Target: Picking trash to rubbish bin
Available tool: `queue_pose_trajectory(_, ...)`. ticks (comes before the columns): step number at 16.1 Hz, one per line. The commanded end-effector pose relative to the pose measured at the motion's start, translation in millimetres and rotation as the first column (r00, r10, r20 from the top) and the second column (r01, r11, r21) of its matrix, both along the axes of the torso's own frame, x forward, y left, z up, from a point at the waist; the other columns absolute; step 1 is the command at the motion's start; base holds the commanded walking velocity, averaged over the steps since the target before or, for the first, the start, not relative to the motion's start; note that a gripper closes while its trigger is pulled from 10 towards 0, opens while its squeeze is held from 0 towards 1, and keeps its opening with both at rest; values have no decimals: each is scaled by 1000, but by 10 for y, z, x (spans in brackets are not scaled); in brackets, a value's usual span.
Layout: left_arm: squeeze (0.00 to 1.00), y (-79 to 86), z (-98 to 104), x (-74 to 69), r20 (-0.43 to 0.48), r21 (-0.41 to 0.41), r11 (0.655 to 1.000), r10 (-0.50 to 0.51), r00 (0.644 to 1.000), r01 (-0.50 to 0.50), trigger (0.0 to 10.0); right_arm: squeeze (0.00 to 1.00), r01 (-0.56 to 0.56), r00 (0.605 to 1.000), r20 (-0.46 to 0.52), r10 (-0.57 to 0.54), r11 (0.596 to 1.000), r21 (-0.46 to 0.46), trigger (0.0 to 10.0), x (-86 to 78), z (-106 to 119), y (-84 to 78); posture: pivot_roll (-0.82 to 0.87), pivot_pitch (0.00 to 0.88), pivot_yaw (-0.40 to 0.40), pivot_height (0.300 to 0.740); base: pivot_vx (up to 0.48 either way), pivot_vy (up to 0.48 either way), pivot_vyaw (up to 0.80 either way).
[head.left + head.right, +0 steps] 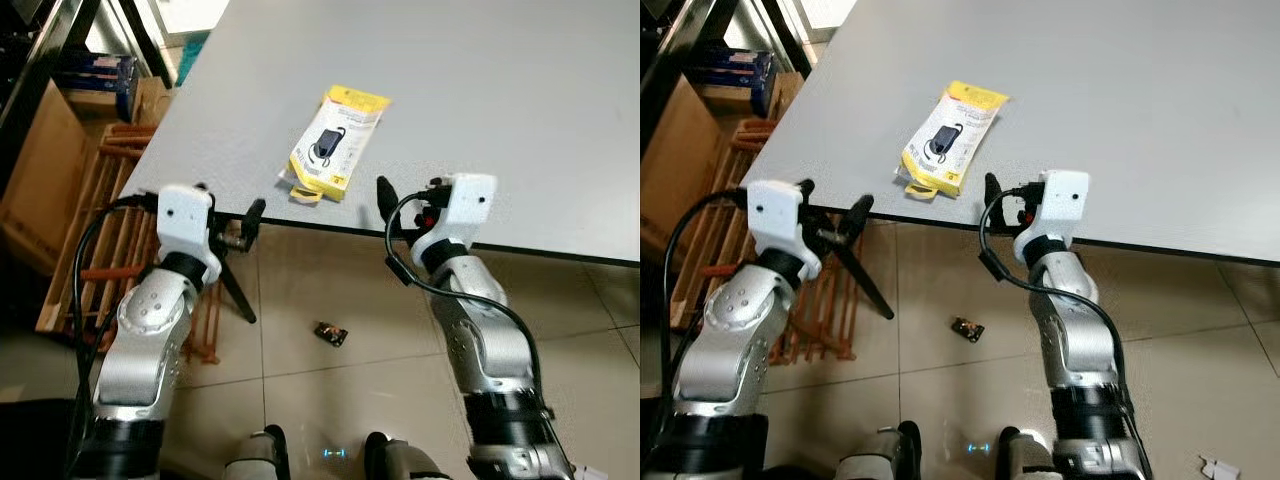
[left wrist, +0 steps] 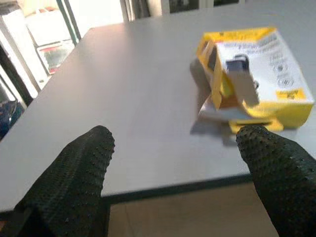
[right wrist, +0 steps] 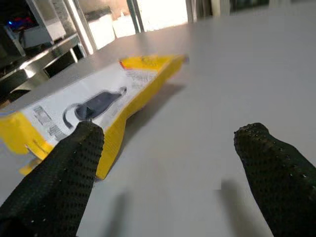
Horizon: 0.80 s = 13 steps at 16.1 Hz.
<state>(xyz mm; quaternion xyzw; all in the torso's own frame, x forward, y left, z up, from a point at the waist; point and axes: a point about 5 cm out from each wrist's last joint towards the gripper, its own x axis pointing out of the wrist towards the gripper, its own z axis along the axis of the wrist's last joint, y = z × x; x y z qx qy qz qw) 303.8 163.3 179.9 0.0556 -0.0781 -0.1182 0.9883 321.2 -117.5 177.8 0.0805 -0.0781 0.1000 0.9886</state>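
Grey and smooth, the large tabletop [image 1: 480,110] fills the upper right of the head views, and a flat yellow-and-white cardboard retail package [image 1: 333,141] showing a dark gadget lies near its front edge. Just below that edge, the left gripper [image 2: 175,148] sits at lower left with its black fingers spread apart, while the right gripper [image 3: 168,143], at centre, also holds its fingers apart, beside the package. On the beige tiled floor [image 1: 320,290] below lies a small dark object [image 1: 330,334].
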Motion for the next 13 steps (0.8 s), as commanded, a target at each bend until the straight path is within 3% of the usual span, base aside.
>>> queue_pose_trajectory(1,0,-29,-17,-11,3,-20,1000,-12,1000,12,10000,0,10,999,31,-9,1000,-26,10000,-80,37,0,92,156,26,740,0,0,0)
queue_pose_trajectory(6,0,-210,-108,-8,-6,-62,996,-65,998,65,10000,0,79,997,30,-77,994,-70,10000,-303,-40,-106,33,115,23,740,0,0,0)
queue_pose_trajectory(13,0,-261,4,96,39,-78,994,-72,997,75,10000,0,92,993,87,-82,989,-118,10000,-369,97,-86,6,110,29,740,452,0,0)
